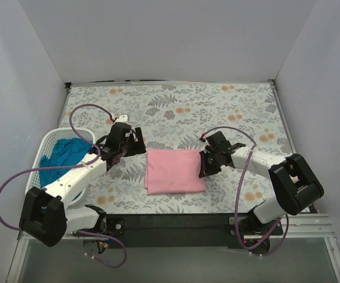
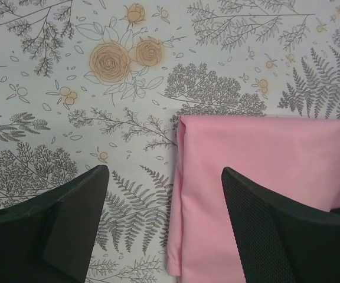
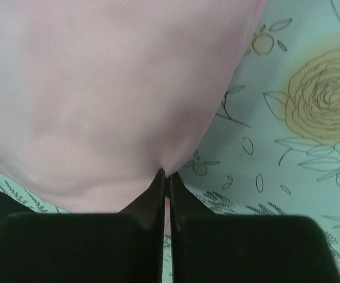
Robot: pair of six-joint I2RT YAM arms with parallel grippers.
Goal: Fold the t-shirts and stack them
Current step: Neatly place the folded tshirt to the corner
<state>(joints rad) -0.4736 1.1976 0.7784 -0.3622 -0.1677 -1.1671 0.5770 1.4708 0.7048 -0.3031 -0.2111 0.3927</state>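
Pink t-shirt folded, right end effector pinching its edge, left end effector open, teal t-shirt seen only overhead

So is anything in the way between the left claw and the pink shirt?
No, nothing that shows. The left claw hangs open right over the left edge of the pink shirt, with only the bare flowery table beside it. The right claw is shut on the shirt's other edge.
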